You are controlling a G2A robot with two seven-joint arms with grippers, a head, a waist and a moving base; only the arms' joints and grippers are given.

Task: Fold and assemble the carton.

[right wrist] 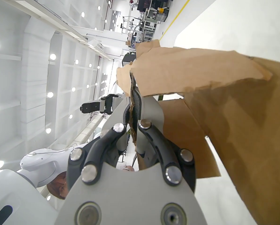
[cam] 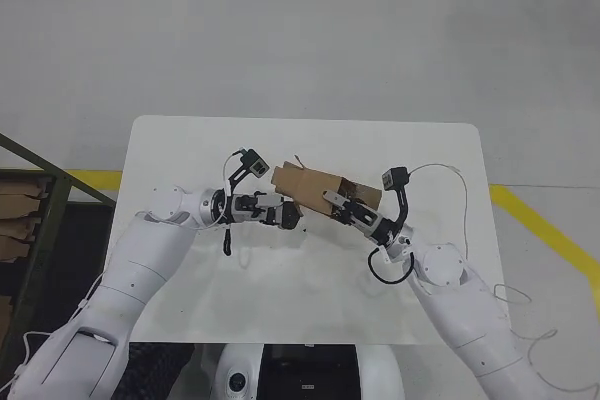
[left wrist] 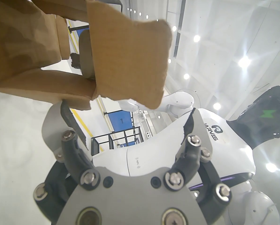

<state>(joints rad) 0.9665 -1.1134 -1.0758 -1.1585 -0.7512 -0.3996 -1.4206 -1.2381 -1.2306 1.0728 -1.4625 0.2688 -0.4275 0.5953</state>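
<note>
right hand (right wrist: 133, 99) sits closest to its own wrist camera, its two fingers pressed together on a ragged, thin edge of the brown carton (right wrist: 224, 94), which runs straight between the pads. beyond that pinched edge a broad flap spreads outward and a larger panel falls away to one side, with the white tabletop (right wrist: 236, 12) showing behind them.

left hand (left wrist: 128, 111) has its fingers spread wide apart and clamps nothing. one fingertip lies just at the lower edge of a folded part of the carton (left wrist: 128, 54), while the other finger stands well clear of the cardboard. a loose flap with a worn, uneven rim hangs over the gap between the two fingers.

from above, the carton (cam: 315, 185) appears as a partly folded, long brown shape lying slantwise over the far middle of the tabletop (cam: 230, 280). the right hand (cam: 342, 208) grips it at the end nearer the right arm, where the flaps stand open. the left hand (cam: 280, 212) is just beside the other end, at the carton's near edge. whether the carton rests on the tabletop or is held above it cannot be told.

off the tabletop on the left arm's side, flat cardboard (cam: 5, 215) lies stacked in a dark rack, and a yellow line (cam: 540, 225) runs across the grey floor on the right arm's side.
</note>
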